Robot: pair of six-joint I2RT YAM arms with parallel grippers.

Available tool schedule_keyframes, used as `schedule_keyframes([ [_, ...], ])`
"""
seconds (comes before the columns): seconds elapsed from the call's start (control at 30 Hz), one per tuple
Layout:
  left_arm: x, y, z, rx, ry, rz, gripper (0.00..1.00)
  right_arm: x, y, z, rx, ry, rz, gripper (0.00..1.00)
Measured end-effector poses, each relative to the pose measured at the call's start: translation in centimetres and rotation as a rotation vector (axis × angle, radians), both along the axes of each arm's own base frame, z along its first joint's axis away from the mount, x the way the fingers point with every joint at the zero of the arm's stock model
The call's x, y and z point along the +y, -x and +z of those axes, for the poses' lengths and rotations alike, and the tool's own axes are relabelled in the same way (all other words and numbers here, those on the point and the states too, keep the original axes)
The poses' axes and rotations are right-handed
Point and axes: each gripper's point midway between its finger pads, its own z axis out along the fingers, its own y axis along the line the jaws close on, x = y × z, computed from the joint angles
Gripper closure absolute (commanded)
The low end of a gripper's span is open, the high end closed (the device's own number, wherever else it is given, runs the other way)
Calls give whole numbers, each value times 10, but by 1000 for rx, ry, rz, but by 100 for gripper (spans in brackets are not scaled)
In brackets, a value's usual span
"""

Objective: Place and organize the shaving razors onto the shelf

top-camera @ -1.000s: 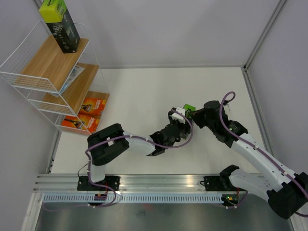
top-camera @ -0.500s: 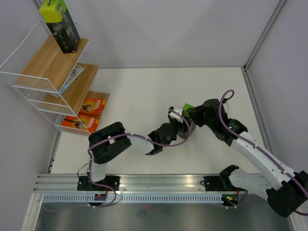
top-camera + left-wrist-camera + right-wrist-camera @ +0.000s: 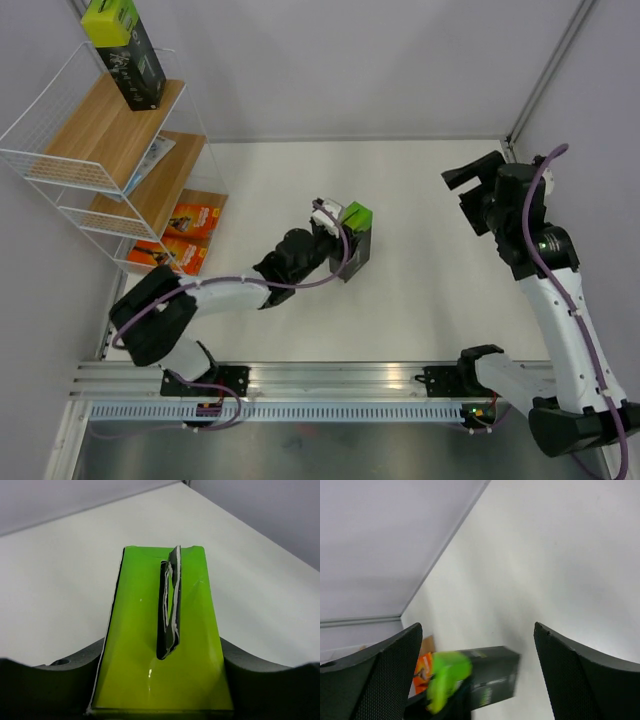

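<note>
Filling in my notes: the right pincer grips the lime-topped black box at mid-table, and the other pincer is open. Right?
Not quite: it is the left pincer that grips the lime-topped black box at mid-table, as the left wrist view shows. The other, the right pincer, is open.

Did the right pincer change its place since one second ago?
Yes. The right pincer moved to the right, away from the shelf, and now stands open near the far right corner post.
</note>
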Motion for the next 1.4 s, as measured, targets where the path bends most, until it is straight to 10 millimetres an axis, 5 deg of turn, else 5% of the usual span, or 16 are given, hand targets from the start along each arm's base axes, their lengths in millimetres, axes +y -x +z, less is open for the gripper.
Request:
schedule_keyframes([
  [0.1, 39, -7, 49, -50, 13, 10, 65, -22, 3, -14, 20, 57, -19, 2],
  [0.3, 128, -28, 170, -203, 16, 105, 64, -16, 11, -72, 117, 107, 71, 2],
  [0.43, 166, -28, 263, -326, -16, 144, 64, -11, 7, -81, 104, 110, 104, 2],
  [0.6, 206, -17, 333, -410, -55, 182, 63, 0, -1, -85, 83, 95, 162, 2],
  [0.97, 278, -19, 398, -430, -124, 286, 63, 14, -4, -118, 159, 85, 249, 2],
  [1.23, 313, -22, 393, -375, -156, 377, 63, 16, 4, -148, 226, 82, 276, 2],
  [1.4, 336, -26, 388, -344, -168, 463, 63, 16, 4, -150, 229, 81, 279, 2],
])
